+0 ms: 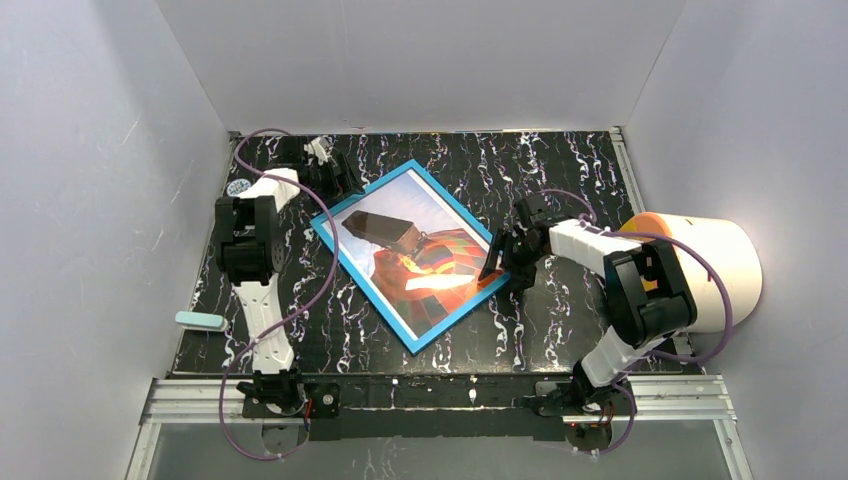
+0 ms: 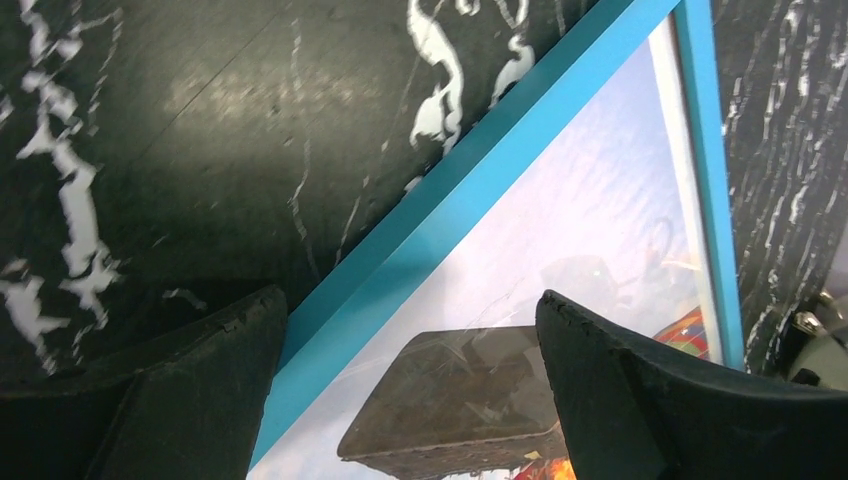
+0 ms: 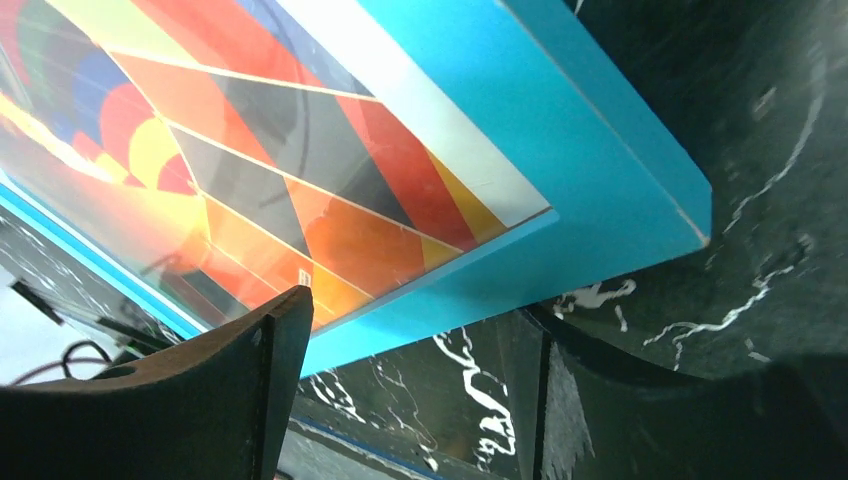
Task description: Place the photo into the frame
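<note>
Seen face up behind the glass: the photo (image 1: 420, 262), with the brown basket toward the far left and the striped balloon toward the near right, under a streak of glare. Enclosed on all four sides by the bright blue rim of the frame (image 3: 590, 150), set down on the black marbled counter (image 1: 560, 180) about midway between the two arms. Hard to tell whether quite flat at the right corner. Long axis slanted from far left to near right. At the far-left short end, the left tool (image 2: 408, 300): spread wide, straddling the blue rim with one finger over bare counter and the other over the glass, pinching nothing. At the right-hand corner, the right tool (image 3: 415, 310): likewise spread wide and holding nothing, with that corner just beyond its fingertips; contact impossible to tell. Judged not yet done. Either end within easy reach of its own arm, so any nudge best made along that slant. Farther out, a pale blue block (image 1: 200, 320) at the left edge and a white drum (image 1: 715, 260) on the right.
</note>
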### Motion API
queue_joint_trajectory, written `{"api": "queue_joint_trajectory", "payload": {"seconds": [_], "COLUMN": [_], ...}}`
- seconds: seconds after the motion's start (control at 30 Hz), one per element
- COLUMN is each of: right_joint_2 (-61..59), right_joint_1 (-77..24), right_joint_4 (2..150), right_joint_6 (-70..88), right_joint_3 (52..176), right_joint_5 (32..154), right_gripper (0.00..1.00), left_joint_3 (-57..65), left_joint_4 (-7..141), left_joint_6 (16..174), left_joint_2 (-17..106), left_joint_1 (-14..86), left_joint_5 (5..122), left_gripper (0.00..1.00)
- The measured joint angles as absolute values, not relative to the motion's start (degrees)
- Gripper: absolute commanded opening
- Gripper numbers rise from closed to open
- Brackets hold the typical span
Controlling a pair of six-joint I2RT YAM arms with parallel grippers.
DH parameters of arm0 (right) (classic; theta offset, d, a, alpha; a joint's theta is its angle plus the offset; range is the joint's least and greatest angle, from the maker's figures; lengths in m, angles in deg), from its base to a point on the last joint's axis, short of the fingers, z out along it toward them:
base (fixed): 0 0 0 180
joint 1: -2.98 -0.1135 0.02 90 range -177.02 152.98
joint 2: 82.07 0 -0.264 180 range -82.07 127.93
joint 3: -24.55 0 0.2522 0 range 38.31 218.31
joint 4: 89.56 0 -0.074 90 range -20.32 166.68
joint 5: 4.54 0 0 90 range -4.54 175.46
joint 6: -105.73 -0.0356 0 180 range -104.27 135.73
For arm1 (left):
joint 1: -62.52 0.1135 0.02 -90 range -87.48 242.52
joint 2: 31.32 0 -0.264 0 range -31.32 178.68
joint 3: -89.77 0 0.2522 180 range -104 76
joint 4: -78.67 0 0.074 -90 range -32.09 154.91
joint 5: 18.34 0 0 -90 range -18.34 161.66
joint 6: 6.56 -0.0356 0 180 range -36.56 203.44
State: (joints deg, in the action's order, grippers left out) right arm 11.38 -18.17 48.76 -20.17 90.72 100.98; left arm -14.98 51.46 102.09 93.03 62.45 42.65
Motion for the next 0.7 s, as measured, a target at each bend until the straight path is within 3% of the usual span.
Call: {"api": "queue_joint_trajectory", "payload": {"seconds": [0.33,0.7], "right_joint_2": [21.3,38.1], "right_joint_1": [-10.1,-7.1], "right_joint_4": [57.1,67.6], "right_joint_6": [-18.8,-16.9], "right_joint_3": [102.1,121.1], "right_joint_5": [98.1,101.0], "right_gripper": [0.71,0.66], "left_joint_3": [-1.2,22.4], "left_joint_4": [49.9,47.4], "left_joint_6": [105.8,111.4], "left_joint_2": [82.6,64.1], "left_joint_1": [63.1,62.2], "left_joint_5": [50.3,45.8], "left_gripper": [0.75,0.74]}}
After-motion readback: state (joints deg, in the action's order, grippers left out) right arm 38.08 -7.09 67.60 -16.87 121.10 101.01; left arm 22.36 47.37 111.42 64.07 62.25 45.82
